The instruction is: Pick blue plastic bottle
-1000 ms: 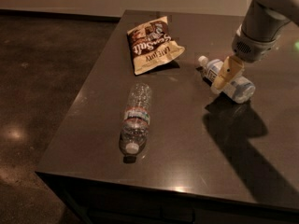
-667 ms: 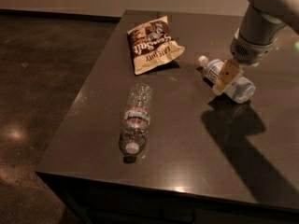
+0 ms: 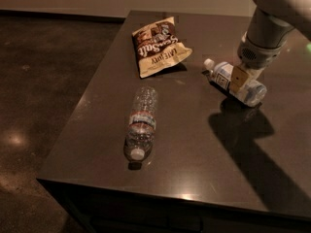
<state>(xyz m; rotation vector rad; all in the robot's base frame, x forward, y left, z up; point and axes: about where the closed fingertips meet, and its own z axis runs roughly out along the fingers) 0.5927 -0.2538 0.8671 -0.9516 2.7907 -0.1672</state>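
Pictured at the far right of the tabletop (image 3: pixel 194 149): held the gripper (image 3: pixel 239 79) low over the middle of the blue plastic bottle (image 3: pixel 253 92), at the end of a grey arm reaching in from the upper right corner. Could not tell whether clamped on the bottle or merely set around it. Found the bottle on its side, white cap pointing toward the chip bag (image 3: pixel 158 45), base toward the right edge, and apparently resting on the dark surface, with a shadow pooled just in front. Judged the approach complete and the alignment over the target made. Remaining, by the look of it: securing the hold, if not secured already, then raising the bottle clear of the tabletop. Saw no sign of a lift yet. Noted, well apart toward the front, the clear ribbed bottle (image 3: pixel 141 123), also on its side, cap toward the near edge, away from the gripper. Noted too the bag, near the target's cap but not touching it.
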